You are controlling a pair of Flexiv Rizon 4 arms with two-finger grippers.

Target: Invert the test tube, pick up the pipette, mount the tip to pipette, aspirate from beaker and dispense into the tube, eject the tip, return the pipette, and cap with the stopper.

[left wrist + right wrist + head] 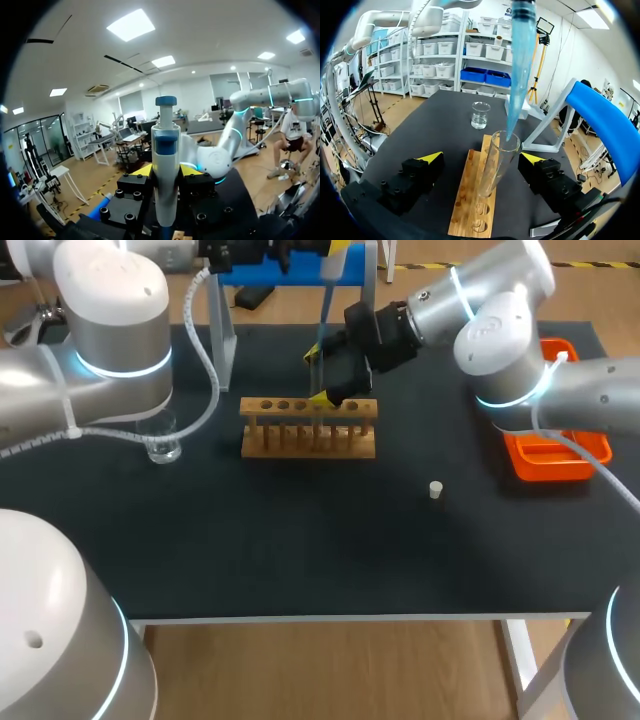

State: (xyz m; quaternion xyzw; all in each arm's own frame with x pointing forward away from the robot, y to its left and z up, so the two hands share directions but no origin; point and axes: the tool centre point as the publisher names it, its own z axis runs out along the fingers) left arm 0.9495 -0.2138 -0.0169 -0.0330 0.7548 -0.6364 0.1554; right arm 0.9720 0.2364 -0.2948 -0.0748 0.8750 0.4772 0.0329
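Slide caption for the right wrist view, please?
Blue pipette tip at the mouth of the test tube in the wooden rack.

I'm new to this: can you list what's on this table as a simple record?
Left end effector: shut on upright pipette
Tube: upright in rack
Tip: blue, on pipette, end at tube's mouth
Right end effector: open, fingers either side of tube, not touching
Beaker: on table left of rack
Stopper: loose on table
Tray: orange, by right arm
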